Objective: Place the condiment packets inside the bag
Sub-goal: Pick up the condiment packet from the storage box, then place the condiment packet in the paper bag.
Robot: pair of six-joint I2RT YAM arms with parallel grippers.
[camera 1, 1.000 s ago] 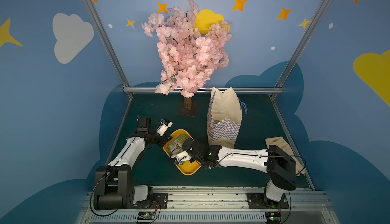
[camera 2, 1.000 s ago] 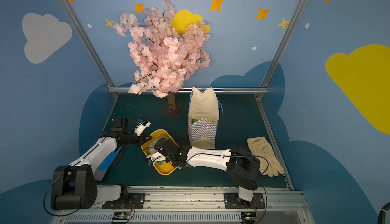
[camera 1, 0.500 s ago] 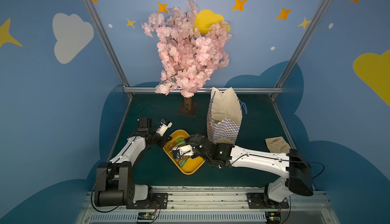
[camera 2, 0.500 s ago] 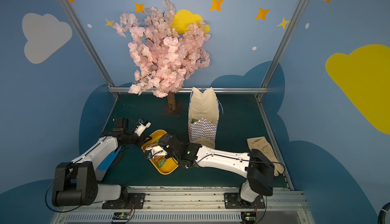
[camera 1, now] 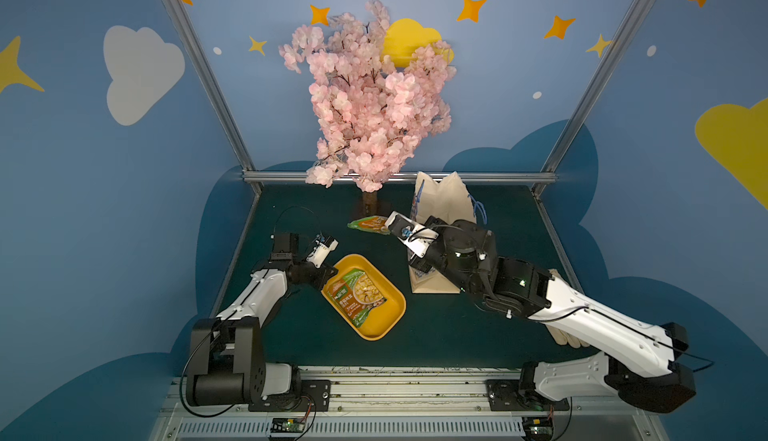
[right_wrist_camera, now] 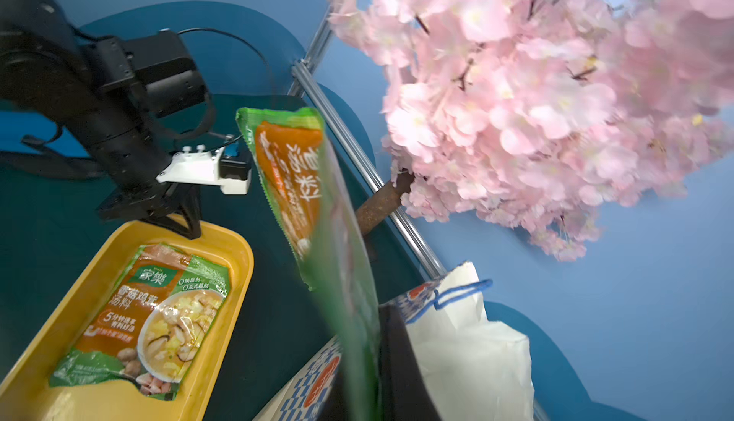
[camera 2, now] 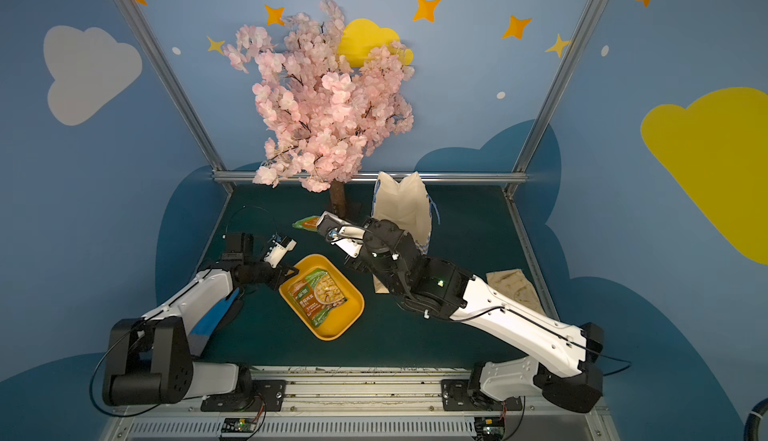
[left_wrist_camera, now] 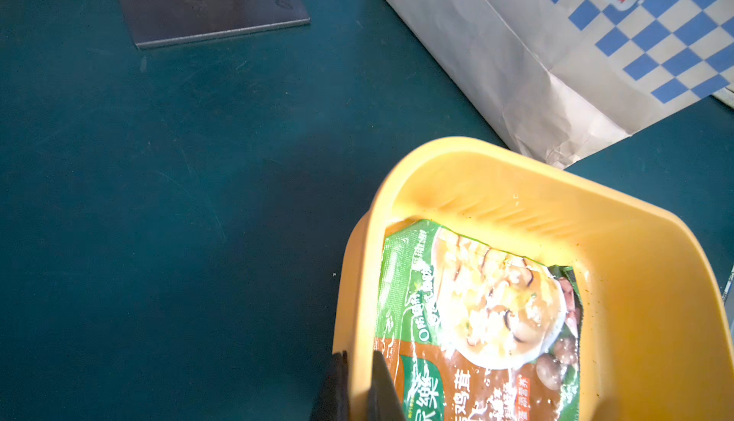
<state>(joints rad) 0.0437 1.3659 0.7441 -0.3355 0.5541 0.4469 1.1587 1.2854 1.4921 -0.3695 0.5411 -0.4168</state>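
Observation:
My right gripper (camera 1: pixel 388 226) is shut on one condiment packet (camera 1: pixel 368 224), green with an orange panel, held in the air just left of the bag's upper part. The right wrist view shows that packet (right_wrist_camera: pixel 294 169) sticking out edge-on from the jaws. The bag (camera 1: pixel 444 197) stands upright with its mouth open, partly hidden by my right arm. Another packet (camera 1: pixel 359 293) lies flat in the yellow tray (camera 1: pixel 401 306). My left gripper (camera 1: pixel 330 279) is shut on the tray's far-left rim (left_wrist_camera: pixel 359 319), one finger inside and one outside.
A pink blossom tree (camera 1: pixel 370 98) stands on a metal base plate (left_wrist_camera: pixel 206 2) behind the tray, its branches hanging over the bag's left side. A beige glove (camera 2: pixel 515 289) lies at the right edge of the green table, under my right arm.
My right arm has lifted a packet out of the tray and carried it up and back towards the bag. The left gripper has stayed clamped on the tray rim.

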